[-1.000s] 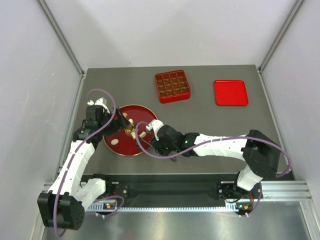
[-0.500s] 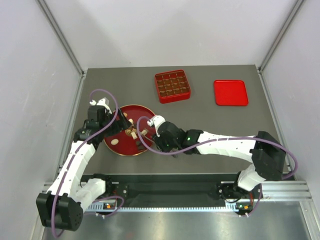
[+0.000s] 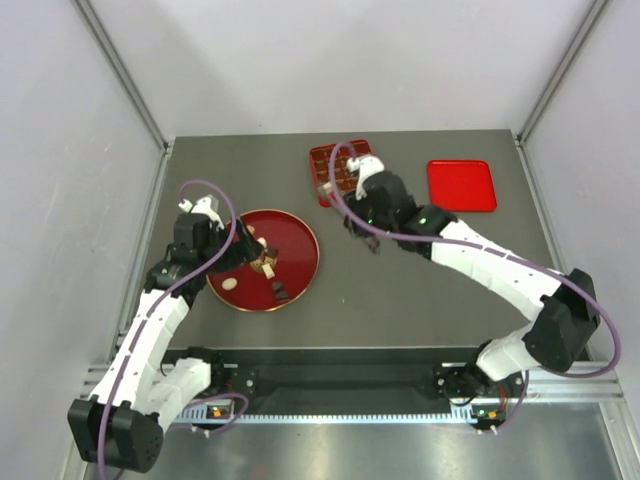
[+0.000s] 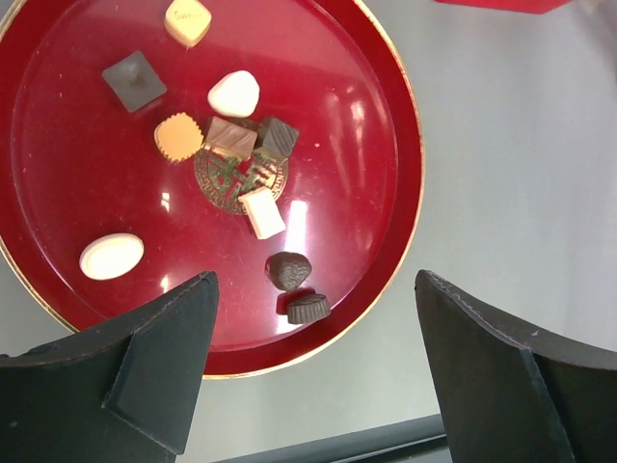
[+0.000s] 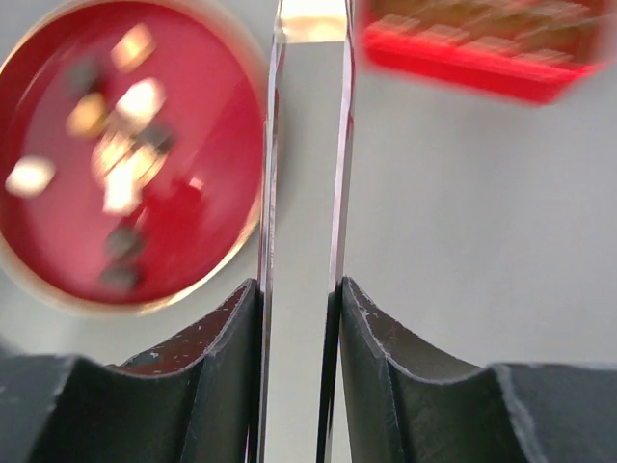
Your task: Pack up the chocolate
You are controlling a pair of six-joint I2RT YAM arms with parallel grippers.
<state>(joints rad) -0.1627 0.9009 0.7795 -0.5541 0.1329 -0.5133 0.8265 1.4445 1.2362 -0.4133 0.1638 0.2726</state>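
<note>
While the left claw [image 4: 314,289] hangs spread over chocolate [image 4: 241,164] on the plate [image 4: 77,145], the right claw [image 5: 310,58] pinches a pale piece [image 5: 313,21] with tweezers.

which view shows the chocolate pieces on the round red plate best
The left wrist view: the chocolate pieces lie close and sharp on the red plate, each shape and colour distinct. The top external view shows them only as tiny specks. The right wrist view blurs them into smears.

chocolate [image 4: 262,213]: ten loose pieces on the round red plate [image 4: 386,145]. White ovals, cream and tan blocks mid-plate, two dark brown lumps near the rim. One more tan chocolate looks pinched in the tweezers in the right hand [image 5: 310,12], blurred.
</note>
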